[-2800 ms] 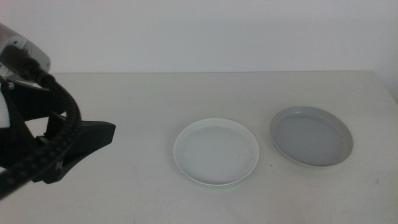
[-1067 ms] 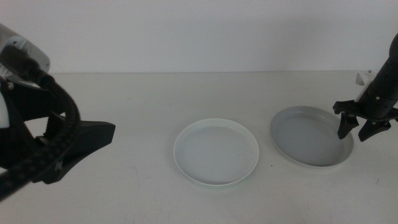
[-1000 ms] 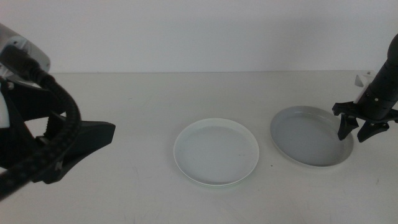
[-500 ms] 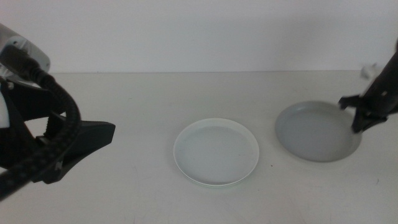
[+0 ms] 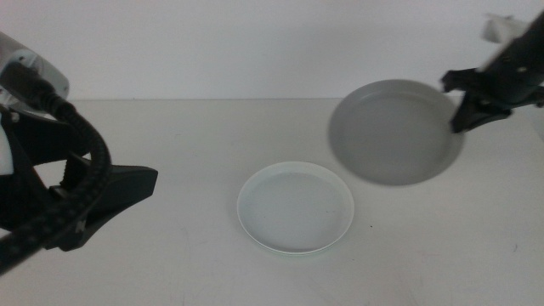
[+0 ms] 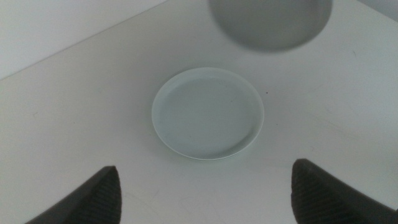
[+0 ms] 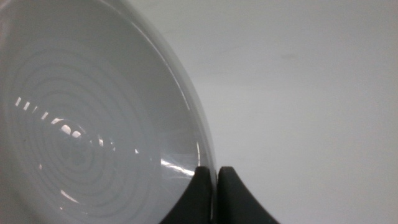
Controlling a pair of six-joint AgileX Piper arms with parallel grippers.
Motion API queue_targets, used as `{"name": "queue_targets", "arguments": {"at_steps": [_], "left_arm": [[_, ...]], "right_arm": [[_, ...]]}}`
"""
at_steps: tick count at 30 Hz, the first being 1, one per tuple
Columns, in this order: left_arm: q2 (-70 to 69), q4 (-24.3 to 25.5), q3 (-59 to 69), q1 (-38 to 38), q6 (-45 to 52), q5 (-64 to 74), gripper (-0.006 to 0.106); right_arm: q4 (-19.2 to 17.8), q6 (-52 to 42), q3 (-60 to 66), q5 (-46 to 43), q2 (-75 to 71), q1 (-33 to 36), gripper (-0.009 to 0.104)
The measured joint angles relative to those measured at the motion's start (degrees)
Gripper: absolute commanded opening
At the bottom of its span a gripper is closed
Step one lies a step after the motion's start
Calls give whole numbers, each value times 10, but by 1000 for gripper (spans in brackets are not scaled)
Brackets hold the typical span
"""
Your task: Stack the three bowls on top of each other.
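Grey bowl, tilted and now lifted off the table, hangs far right, its rim pinched by the right gripper. Mint-tinted bowl unmoved at centre. Left gripper waits spread wide, near left.

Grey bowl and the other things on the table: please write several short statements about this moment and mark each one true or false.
1. The right end effector grips the grey bowl by its rim. True.
2. The grey bowl rests flat on the table. False: it is lifted and tilted.
3. The pale bowl lies empty on the table. True.
4. The left end effector holds the pale bowl. False: its jaws are open and apart from it.
5. The grey bowl is stacked in the pale bowl. False: they are apart.
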Motion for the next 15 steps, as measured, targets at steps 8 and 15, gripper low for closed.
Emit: {"name": "queue_targets", "arguments": {"at_steps": [8, 15], "left_arm": [[0, 0, 0, 0, 0, 0, 105], [0, 0, 0, 0, 0, 0, 105]], "right_arm": [[7, 20, 0, -36, 34, 117, 1], [8, 23, 0, -83, 88, 169, 1]]}}
